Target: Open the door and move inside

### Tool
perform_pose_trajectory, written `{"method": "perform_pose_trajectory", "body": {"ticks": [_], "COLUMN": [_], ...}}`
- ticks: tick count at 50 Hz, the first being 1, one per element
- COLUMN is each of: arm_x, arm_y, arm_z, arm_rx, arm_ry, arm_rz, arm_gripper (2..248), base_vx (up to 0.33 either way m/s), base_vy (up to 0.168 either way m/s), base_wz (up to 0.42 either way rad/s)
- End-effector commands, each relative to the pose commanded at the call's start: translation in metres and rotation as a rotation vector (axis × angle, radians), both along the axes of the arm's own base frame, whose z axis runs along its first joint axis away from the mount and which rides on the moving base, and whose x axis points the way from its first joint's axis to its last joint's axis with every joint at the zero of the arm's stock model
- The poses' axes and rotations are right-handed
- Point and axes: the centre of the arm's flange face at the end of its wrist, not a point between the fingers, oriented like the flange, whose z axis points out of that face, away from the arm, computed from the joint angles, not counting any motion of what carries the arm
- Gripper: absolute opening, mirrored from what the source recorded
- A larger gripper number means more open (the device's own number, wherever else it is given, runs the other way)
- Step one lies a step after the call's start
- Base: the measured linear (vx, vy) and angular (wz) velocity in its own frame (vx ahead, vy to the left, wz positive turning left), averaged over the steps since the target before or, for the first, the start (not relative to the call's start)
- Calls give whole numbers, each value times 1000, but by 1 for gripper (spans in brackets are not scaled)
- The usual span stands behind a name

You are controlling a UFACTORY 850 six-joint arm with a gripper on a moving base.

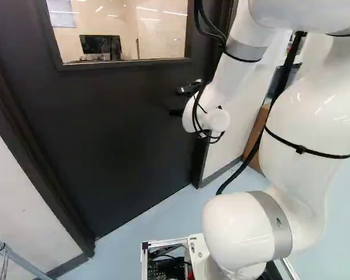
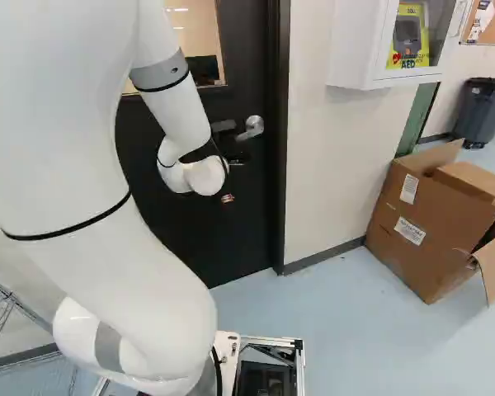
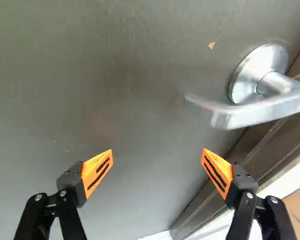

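A dark door (image 1: 116, 128) with a window stands closed in its frame before the arm. My gripper (image 1: 183, 100) is close to the door's face, beside the handle (image 2: 253, 126). In the wrist view the gripper (image 3: 157, 151) is open, its orange-padded fingers wide apart with only the door's surface beyond them. The silver lever handle (image 3: 262, 105) lies ahead of the gripper and off to one side, past the finger nearer the door frame. Its lever points back towards the middle of the door, and neither finger touches it. The left base view does not clearly show the handle.
The dark door frame (image 2: 278, 165) borders a white wall (image 2: 323, 173). An open cardboard box (image 2: 429, 227) stands on the floor along that wall, under a white AED cabinet (image 2: 379, 41). A dark bin (image 2: 483, 111) is farther back. Wire shelving (image 2: 0, 322) stands at the other side.
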Motion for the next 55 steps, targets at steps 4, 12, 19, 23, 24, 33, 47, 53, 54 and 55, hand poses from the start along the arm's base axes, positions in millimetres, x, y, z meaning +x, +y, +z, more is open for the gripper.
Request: {"method": "perform_pose_trajectory", "body": {"ticks": [4, 12, 19, 23, 24, 33, 47, 53, 54, 55], "arm_x": [-4, -12, -18, -21, -21, -24, -26, -26, -26, -27], "arm_y": [0, 0, 0, 0, 0, 0, 0, 0, 0, 0], "arm_z": [-4, -11, -8, -5, -4, 5, 17, 23, 24, 25], "arm_rx": [0, 1, 1, 0, 0, 0, -1, -2, -2, -2], "arm_ry": [10, 28, 22, 14, 12, -10, -40, -56, -58, -61], "arm_rz": [0, -1, -1, -1, -1, -1, -1, -1, -1, -1], "arm_gripper": [247, 247, 247, 247, 247, 247, 247, 247, 247, 247], "base_vx": [0, 0, 0, 0, 0, 0, 0, 0, 0, 0], "base_vy": [0, 0, 0, 0, 0, 0, 0, 0, 0, 0], "base_wz": [0, 0, 0, 0, 0, 0, 0, 0, 0, 0]}}
